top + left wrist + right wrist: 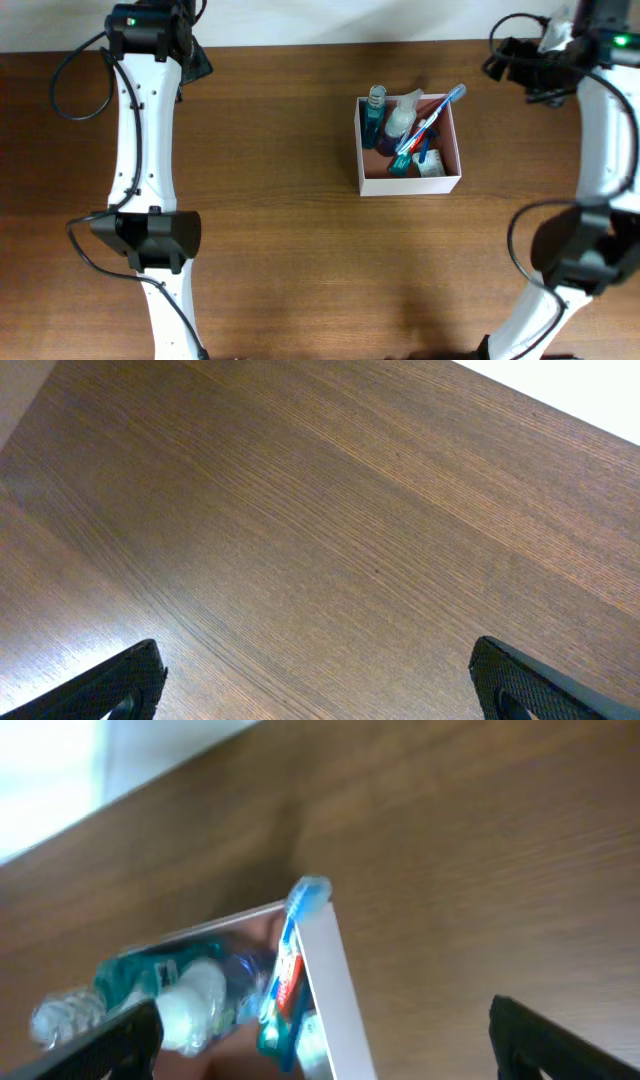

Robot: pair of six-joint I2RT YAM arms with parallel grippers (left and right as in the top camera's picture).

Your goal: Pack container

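The container (408,186) is a square shallow box with white walls and a reddish-brown inside, right of the table's middle. In it lie a blue bottle (375,112), a clear bottle (400,120), a blue toothbrush (442,106) and other toiletries. My right gripper (505,62) hangs open at the back right, apart from the box. In the right wrist view the box wall (335,990) and toothbrush head (308,895) lie ahead of the open right gripper (325,1030). My left gripper (315,680) is open over bare wood, with nothing between its fingers.
The brown wooden table (280,250) runs across the view, with its back edge near the top. The left arm (140,130) stands along the left side and the right arm (600,150) along the right side.
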